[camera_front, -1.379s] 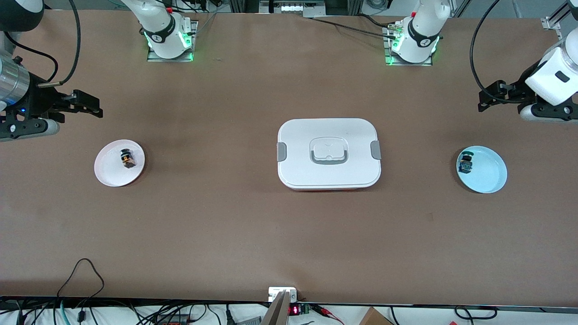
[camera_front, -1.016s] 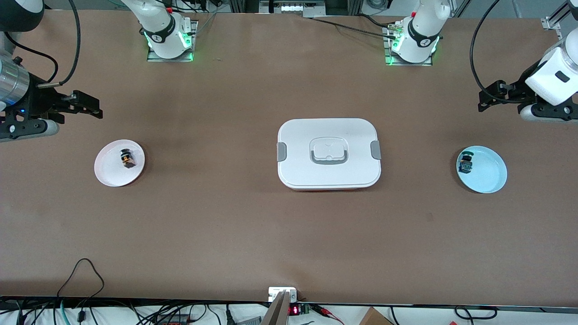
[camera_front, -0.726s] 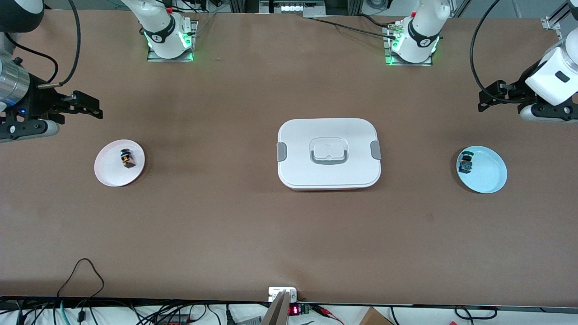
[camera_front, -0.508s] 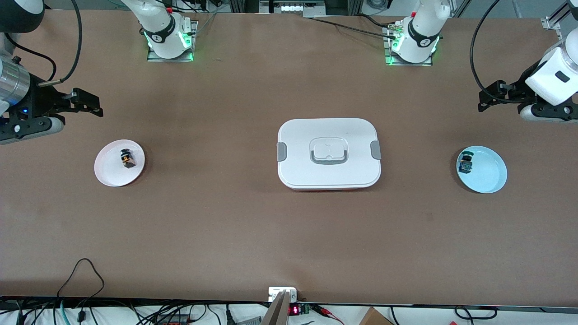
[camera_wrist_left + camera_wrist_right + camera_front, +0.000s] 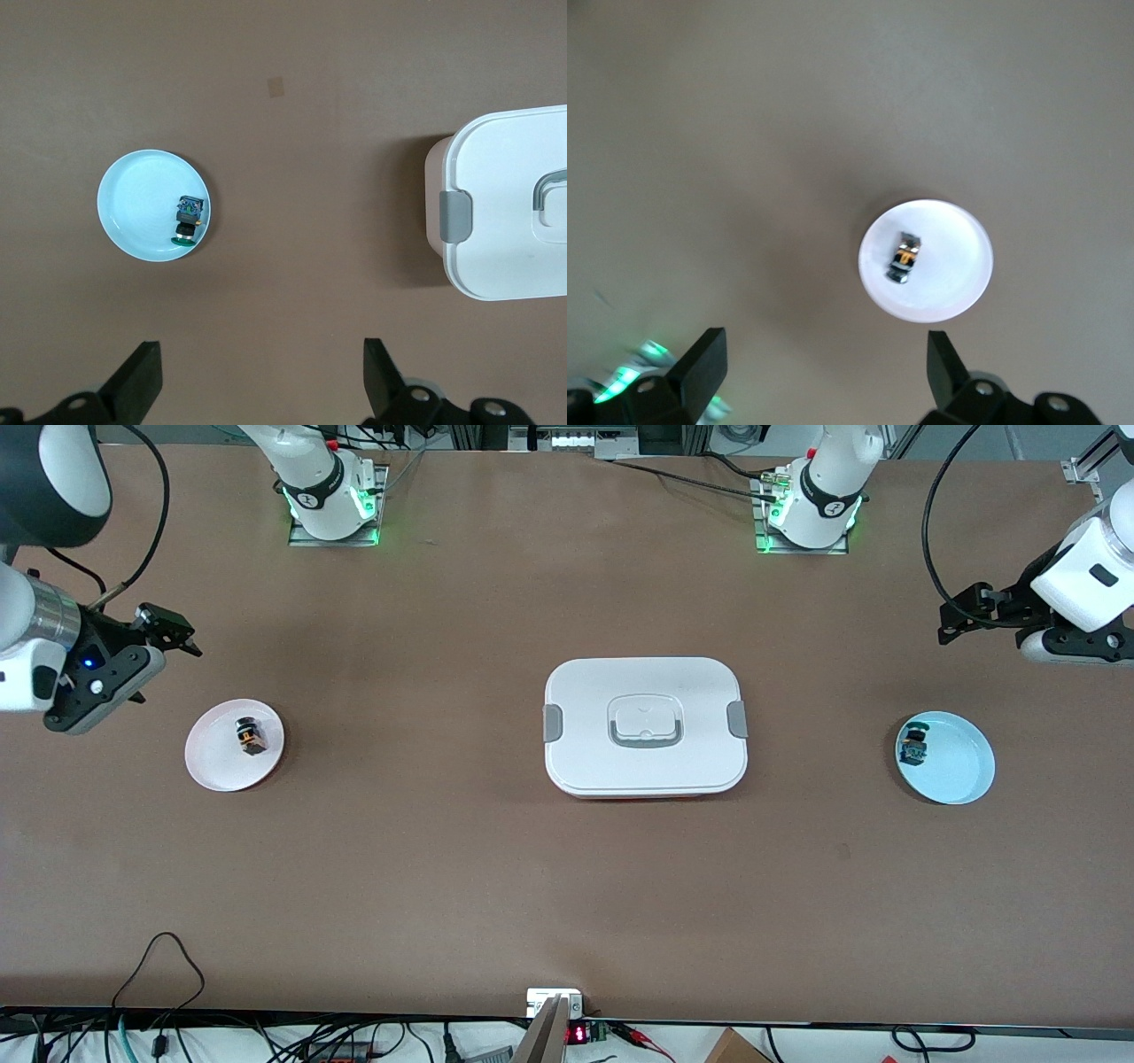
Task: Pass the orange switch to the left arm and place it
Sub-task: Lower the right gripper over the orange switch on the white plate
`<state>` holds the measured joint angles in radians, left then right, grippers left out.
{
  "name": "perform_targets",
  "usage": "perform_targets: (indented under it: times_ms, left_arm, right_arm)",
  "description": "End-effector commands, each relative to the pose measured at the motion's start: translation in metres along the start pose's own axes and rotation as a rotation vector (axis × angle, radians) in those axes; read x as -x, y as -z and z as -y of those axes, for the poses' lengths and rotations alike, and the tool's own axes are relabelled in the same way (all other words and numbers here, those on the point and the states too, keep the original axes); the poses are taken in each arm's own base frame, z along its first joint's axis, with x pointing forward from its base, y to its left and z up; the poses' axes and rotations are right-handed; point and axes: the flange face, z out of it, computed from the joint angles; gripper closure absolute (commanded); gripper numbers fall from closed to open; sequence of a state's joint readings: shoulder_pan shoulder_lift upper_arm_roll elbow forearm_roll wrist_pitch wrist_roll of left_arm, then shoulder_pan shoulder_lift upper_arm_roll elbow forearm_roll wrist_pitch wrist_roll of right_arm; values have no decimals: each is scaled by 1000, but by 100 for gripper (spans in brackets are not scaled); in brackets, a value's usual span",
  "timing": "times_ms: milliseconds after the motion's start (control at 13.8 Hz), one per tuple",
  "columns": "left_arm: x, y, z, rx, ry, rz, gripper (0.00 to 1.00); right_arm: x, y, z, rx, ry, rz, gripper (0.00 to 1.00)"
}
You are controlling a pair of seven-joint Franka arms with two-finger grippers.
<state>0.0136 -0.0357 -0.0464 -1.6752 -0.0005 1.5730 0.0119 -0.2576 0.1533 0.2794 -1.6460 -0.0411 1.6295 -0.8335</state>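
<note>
The orange switch [image 5: 251,737] lies on a small white plate [image 5: 213,766] toward the right arm's end of the table; it also shows in the right wrist view [image 5: 904,257]. My right gripper [image 5: 168,631] is open and empty, up in the air over bare table beside that plate; its fingers [image 5: 704,356] stand wide apart. The white box [image 5: 645,726] with grey clips sits mid-table and shows in the left wrist view [image 5: 509,204]. My left gripper [image 5: 961,615] is open and empty, over bare table near the blue plate; its fingers [image 5: 142,376] are spread.
A light blue plate [image 5: 957,766] toward the left arm's end holds a small black switch with teal parts [image 5: 913,746], which the left wrist view shows too [image 5: 188,220]. The arm bases [image 5: 332,500] stand along the table edge farthest from the front camera. Cables lie along the nearest edge.
My right arm has turned its wrist and swung a little toward the white plate. The left arm has not moved. The switches, plates and box stay put.
</note>
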Motion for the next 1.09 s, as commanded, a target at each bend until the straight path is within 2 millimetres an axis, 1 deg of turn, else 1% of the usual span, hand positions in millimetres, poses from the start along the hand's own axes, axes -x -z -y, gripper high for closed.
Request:
perform_targets:
  times_ms: [0,145,290,363,508,653,726,798,1016]
  left_arm:
    - [-1,6,0,-20,-1,3,0]
    - [-1,6,0,-20,-1,3,0]
    - [-1,6,0,-20,-1,4,0]
    - [-1,6,0,-20,-1,4,0]
    - [-1,6,0,-20,-1,4,0]
    - [-1,6,0,-20,-1,4,0]
    - [-1,6,0,-20,-1,4,0]
    - [-1,6,0,-20,-1,4,0]
    - [-1,6,0,-20,-1,4,0]
  right_arm:
    - [12,-45,-9,17,226,18,0]
    - [11,-79,-11,51,431,32,0]
    - [11,-105,-13,71,594,32,0]
    - [9,-124,-14,83,689,33,0]
    - [9,-151,-17,121,851,16,0]
    - [19,-179,-30,127,963,4,0]
    - [24,-197,-39,109,1016,-5,0]
    - [24,-214,-44,92,1076,-15,0]
    - [40,-257,-65,67,1183,-43,0]
